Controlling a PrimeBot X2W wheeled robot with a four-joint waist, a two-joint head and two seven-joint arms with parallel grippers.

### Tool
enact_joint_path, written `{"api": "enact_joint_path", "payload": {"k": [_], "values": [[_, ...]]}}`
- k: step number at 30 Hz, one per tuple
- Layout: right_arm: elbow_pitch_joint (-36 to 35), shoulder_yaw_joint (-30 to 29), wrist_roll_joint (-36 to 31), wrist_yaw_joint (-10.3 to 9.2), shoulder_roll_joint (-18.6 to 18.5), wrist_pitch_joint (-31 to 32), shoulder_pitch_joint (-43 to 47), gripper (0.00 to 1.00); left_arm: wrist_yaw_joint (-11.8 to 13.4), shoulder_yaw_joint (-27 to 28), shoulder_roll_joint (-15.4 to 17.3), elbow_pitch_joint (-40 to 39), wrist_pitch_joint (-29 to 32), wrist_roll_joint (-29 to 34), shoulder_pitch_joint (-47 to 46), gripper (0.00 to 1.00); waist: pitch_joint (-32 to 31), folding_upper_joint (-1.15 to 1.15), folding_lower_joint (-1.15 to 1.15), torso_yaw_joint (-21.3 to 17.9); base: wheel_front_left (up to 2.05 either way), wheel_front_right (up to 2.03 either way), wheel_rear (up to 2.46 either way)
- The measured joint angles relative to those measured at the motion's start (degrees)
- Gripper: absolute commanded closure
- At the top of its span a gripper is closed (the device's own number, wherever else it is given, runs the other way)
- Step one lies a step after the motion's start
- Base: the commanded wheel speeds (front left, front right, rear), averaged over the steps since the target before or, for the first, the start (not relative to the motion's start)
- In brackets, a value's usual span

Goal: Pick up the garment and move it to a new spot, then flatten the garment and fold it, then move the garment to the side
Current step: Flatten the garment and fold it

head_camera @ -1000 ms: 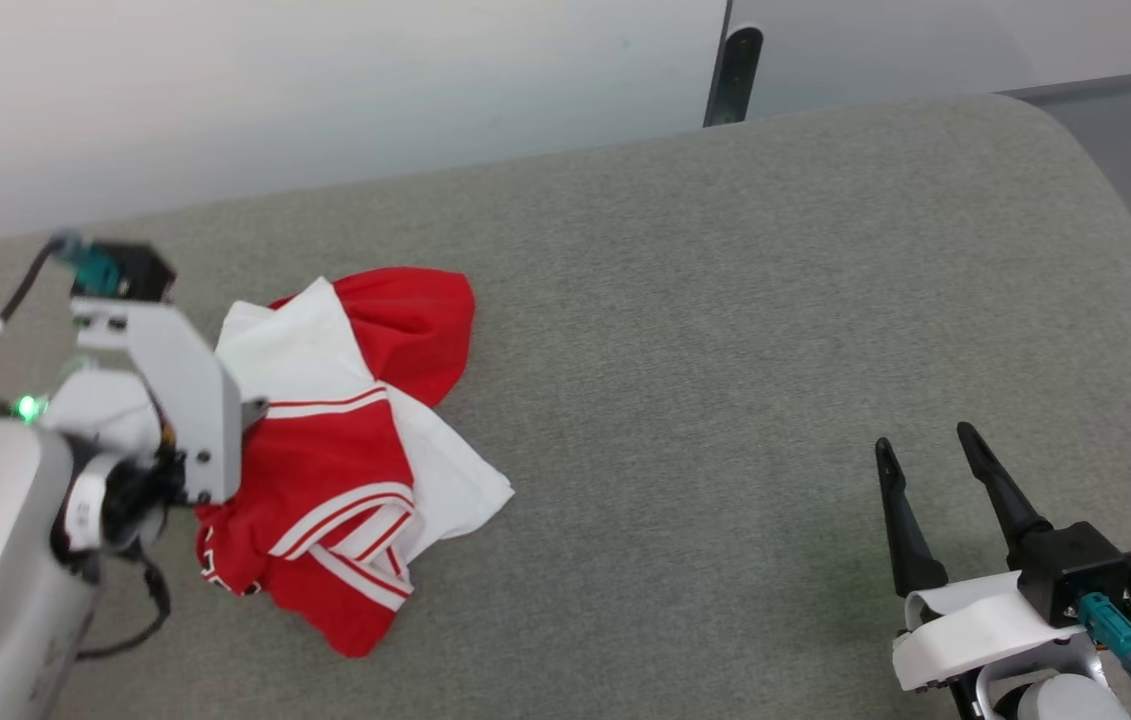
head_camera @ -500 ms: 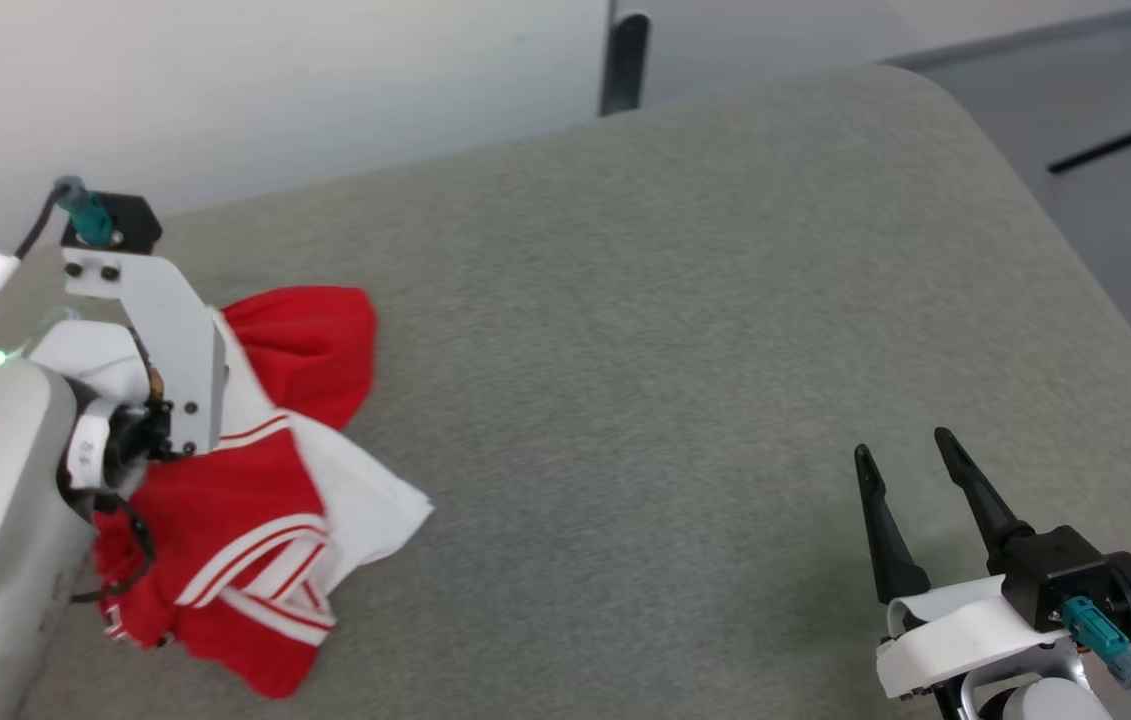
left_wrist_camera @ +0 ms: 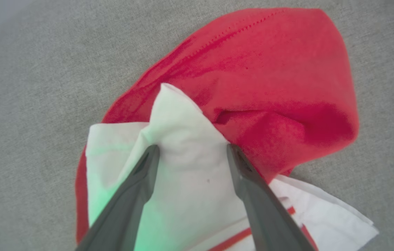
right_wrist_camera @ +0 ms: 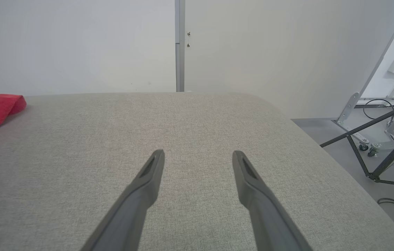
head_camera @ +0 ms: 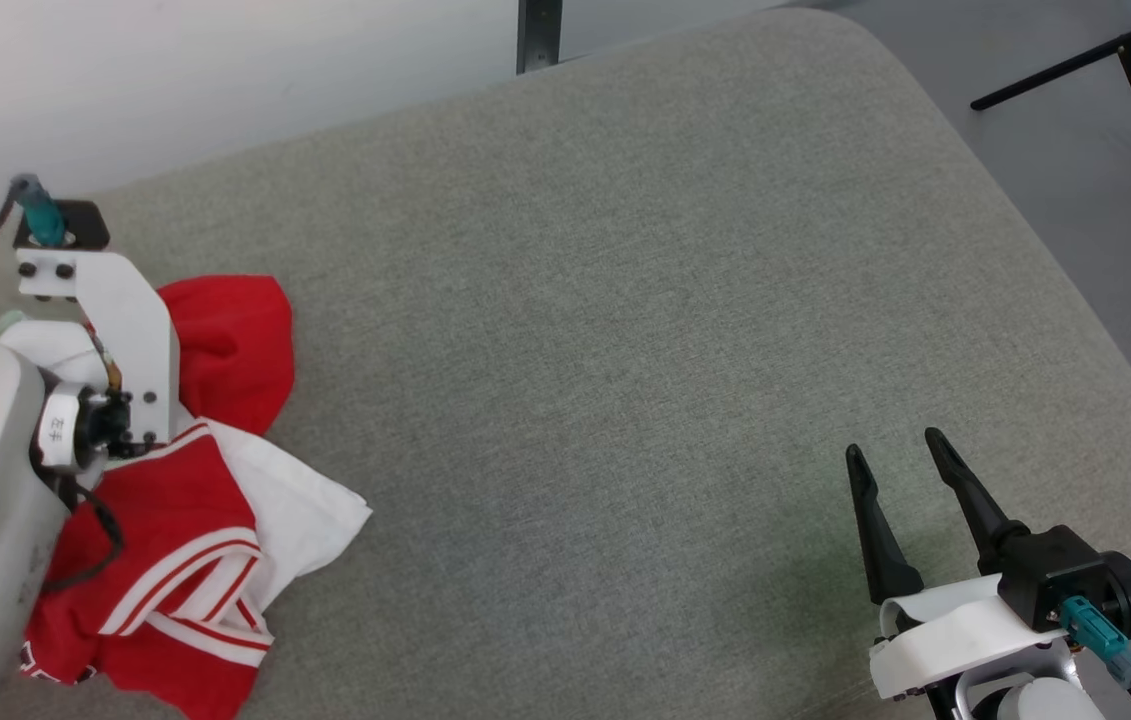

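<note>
I am holding my left gripper (left_wrist_camera: 193, 148) spread wide above the garment (left_wrist_camera: 270, 80), I think in order to pinch the raised white fold that is standing between its two fingers. It is not gripping anything yet. The garment is lying crumpled on the grey cushion (head_camera: 625, 300), at its left side, directly under this gripper. My right gripper (head_camera: 894, 444) is also waiting open and empty, well apart from the garment, probably leaving the way free.

L gripper (left_wrist_camera: 193, 150) points down, fingers apart; R gripper (head_camera: 894, 444) low, level, fingers apart too.
</note>
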Motion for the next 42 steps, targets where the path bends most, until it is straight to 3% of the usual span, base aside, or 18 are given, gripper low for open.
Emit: {"api": "enact_joint_path", "payload": {"k": [2,3,4,6,7,15,23,30,36,42], "values": [[-0.01,-0.02,0.08,0.01,0.0,0.0,-0.03,0.0,-0.09,0.11,-0.31,0.67,0.23,-0.31,0.0,0.06,0.36,0.0,0.0,-0.05,0.0,0.0,0.0],[0.0,-0.03,0.09,0.01,0.01,0.0,-0.05,0.0,-0.09,0.05,-0.45,0.92,0.23,-0.47,0.0,0.24,0.46,0.0,0.0,0.01,0.0,0.0,0.0],[0.0,-0.05,0.09,0.01,0.0,0.0,-0.08,0.0,-0.24,-0.09,-0.48,1.12,0.23,-0.48,0.0,0.5,0.51,0.0,0.0,0.11,0.0,0.0,0.0],[-0.02,-0.05,0.08,0.01,0.01,0.0,-0.27,0.0,-0.68,-0.14,-0.55,1.42,0.44,-0.79,0.0,0.88,0.55,0.0,0.0,0.37,0.0,0.0,0.0],[-0.03,-0.08,0.08,0.01,0.01,0.0,-0.3,0.0,-0.73,-0.14,-0.68,1.52,0.44,-0.99,-0.01,1.0,0.57,0.0,0.0,0.52,0.0,0.0,0.0],[-0.12,-0.22,-0.15,0.01,0.01,0.0,-0.69,0.0,-1.53,-0.22,-0.96,0.86,2.45,-2.33,-0.93,1.0,0.79,0.0,0.0,1.89,0.0,0.0,0.0],[0.13,-0.64,-1.21,0.01,0.01,0.0,-0.51,0.0,-1.02,0.64,0.79,-4.25,2.2,-2.0,-3.39,1.0,-0.22,0.0,0.0,3.74,0.0,0.0,0.0],[0.3,-1.21,-1.91,0.01,0.02,0.0,-0.09,0.0,2.59,2.45,3.54,-12.45,4.71,-2.75,-1.18,1.0,-1.53,0.0,0.0,6.06,0.0,0.0,0.0],[0.24,-1.63,-2.4,0.0,0.03,0.0,0.07,0.0,6.75,5.42,6.49,-20.96,5.97,-5.31,6.56,1.0,-2.21,0.0,0.0,8.45,0.0,0.0,0.0],[0.13,-1.49,-2.7,0.01,0.04,0.0,0.07,0.0,10.34,8.06,7.35,-24.88,5.1,-8.4,16.44,1.0,-2.45,0.0,0.0,10.51,0.0,0.0,0.0]]}}
